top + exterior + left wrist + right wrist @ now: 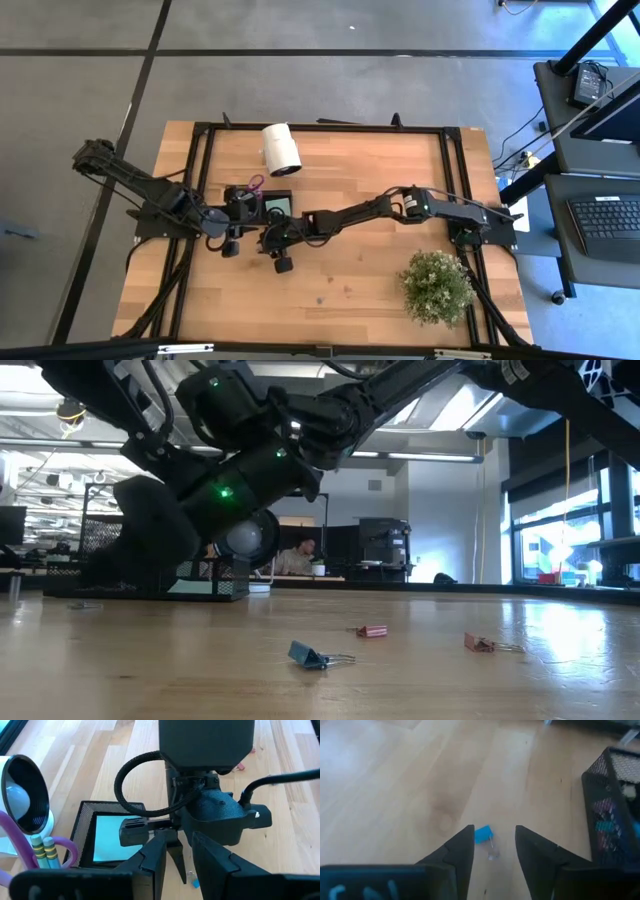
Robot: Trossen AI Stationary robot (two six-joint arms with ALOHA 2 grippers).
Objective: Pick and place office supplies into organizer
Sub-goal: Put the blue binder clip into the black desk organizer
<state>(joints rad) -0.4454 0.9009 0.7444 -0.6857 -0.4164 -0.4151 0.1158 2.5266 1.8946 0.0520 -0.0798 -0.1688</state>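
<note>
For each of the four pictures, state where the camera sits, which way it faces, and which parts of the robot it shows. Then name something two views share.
High: overhead, facing down; both arms over the table.
Low: at tabletop height, facing across; arms above a blue clip.
Left wrist: facing the organizer; its own fingers and the right arm show.
Right wrist: facing the tabletop; right claw open.
Shared: the organizer appears in low and right wrist views.

The organizer (pixel 262 203) is placed left of table centre, with the lamp behind it. 3 clips are scattered on the near tabletop (pixel 420 680): 1 (pixel 310 655) nearest, 2 (pixel 372 630) (pixel 480 644) further right. The plant (pixel 437 286) stands near right.
</note>
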